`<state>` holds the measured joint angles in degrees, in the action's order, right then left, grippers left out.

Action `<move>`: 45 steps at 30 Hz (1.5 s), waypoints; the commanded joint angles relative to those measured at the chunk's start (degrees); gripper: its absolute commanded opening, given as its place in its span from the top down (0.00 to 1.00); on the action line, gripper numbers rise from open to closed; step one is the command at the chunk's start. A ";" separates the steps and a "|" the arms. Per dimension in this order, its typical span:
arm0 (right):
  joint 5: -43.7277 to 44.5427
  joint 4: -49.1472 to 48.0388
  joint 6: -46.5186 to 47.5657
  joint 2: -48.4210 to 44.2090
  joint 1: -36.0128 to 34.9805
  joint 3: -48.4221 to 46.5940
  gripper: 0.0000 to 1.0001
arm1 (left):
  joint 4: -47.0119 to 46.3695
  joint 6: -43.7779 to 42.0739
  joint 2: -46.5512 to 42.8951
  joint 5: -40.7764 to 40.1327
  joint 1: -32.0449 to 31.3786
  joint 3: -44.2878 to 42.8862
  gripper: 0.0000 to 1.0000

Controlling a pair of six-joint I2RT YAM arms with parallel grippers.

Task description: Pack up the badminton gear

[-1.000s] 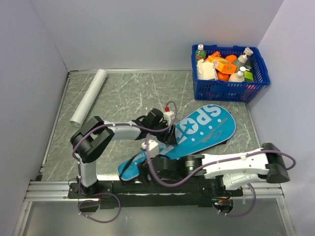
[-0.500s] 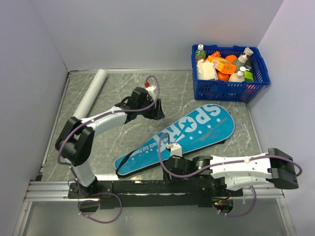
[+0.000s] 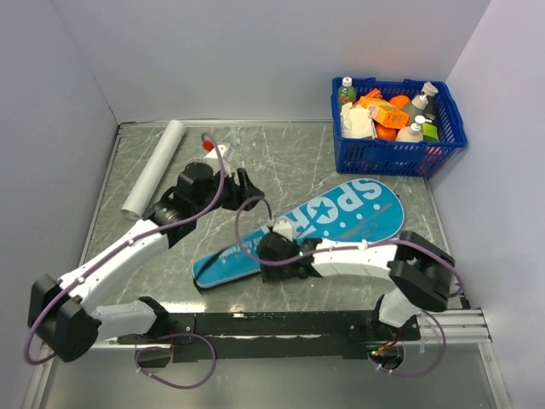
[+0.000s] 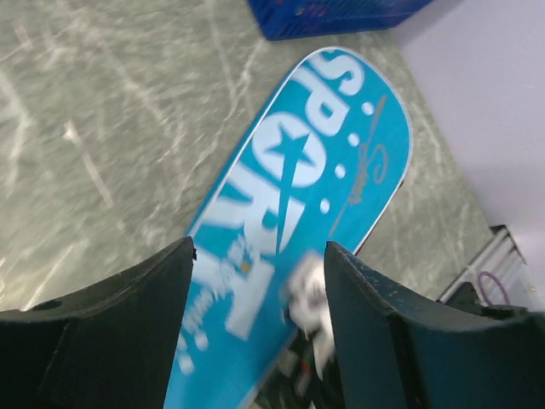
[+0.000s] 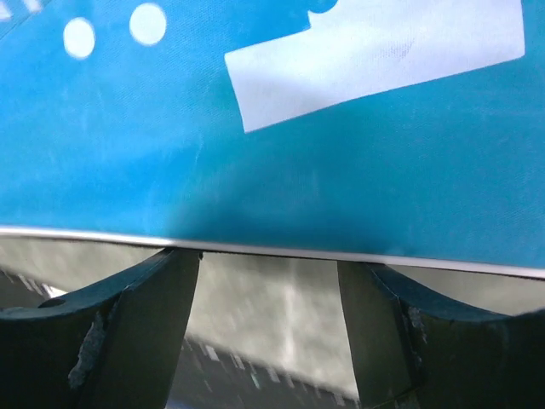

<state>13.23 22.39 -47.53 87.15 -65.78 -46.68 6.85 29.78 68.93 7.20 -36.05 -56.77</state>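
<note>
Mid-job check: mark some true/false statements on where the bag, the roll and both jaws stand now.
The teal bag lies on the table, wide end toward the blue basket. True.
The left jaws are shut on the bag. False: they stand open and empty, off the bag.
The white roll sits in the basket. False: it lies on the table, far left.
The right jaws stand open at the bag's edge. True.

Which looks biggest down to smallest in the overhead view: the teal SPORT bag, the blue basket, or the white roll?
1. teal SPORT bag, the longest.
2. blue basket, close to the bag in area, so these two are unsure.
3. white roll, clearly smallest.
</note>
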 commanded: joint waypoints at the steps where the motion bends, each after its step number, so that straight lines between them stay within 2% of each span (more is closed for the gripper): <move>1: -0.22 -5.95 5.15 5.82 6.62 -6.40 0.27 | 4.74 0.98 -5.81 -5.09 -0.16 4.12 0.31; 6: -2.86 -8.77 8.23 10.66 15.57 -12.90 0.27 | 6.68 1.24 -11.70 -7.03 -0.25 7.20 0.30; 9: -4.18 -9.82 11.31 13.03 18.04 -17.56 0.26 | 7.47 1.51 -13.55 -7.03 -0.24 8.08 0.28; 11: -4.79 -10.26 13.51 12.87 18.49 -19.93 0.25 | 8.09 1.60 -14.69 -9.83 -0.25 8.34 0.26; 17: -6.64 -12.37 18.17 3.30 18.67 -17.40 0.16 | 6.87 3.09 -19.26 -13.35 -0.25 9.05 0.21; 21: -3.32 -9.83 20.89 -5.92 19.02 -15.55 0.00 | 6.42 3.27 -21.20 -14.67 -0.24 9.14 0.16; 24: 0.02 -5.88 22.38 -11.03 19.20 -15.99 0.00 | 6.51 2.83 -21.99 -15.02 -0.16 8.70 0.09; 25: 1.08 -4.30 22.65 -11.91 19.11 -17.21 0.00 | 6.25 2.74 -22.08 -15.11 -0.16 8.61 0.01; 26: 2.57 -0.89 22.83 -13.23 19.20 -18.00 0.00 | 6.33 2.57 -22.17 -15.37 -0.24 8.44 0.03; 31: 13.89 8.63 21.34 -15.70 19.20 -22.23 0.00 | 8.61 0.63 -21.03 -18.01 -0.24 5.63 0.04; 38: 19.45 6.44 24.76 -22.63 19.20 -17.23 0.00 | 9.23 0.54 -20.67 -23.80 -0.24 3.34 0.03; 45: 19.73 5.38 27.31 -28.44 19.20 -15.47 0.00 | 10.29 0.63 -22.51 -32.86 -0.25 3.33 0.04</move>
<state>30.72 28.75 -22.96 62.50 -46.83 -62.52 17.23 30.72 48.45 -18.65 -36.10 -51.46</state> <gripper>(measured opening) 0.997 0.966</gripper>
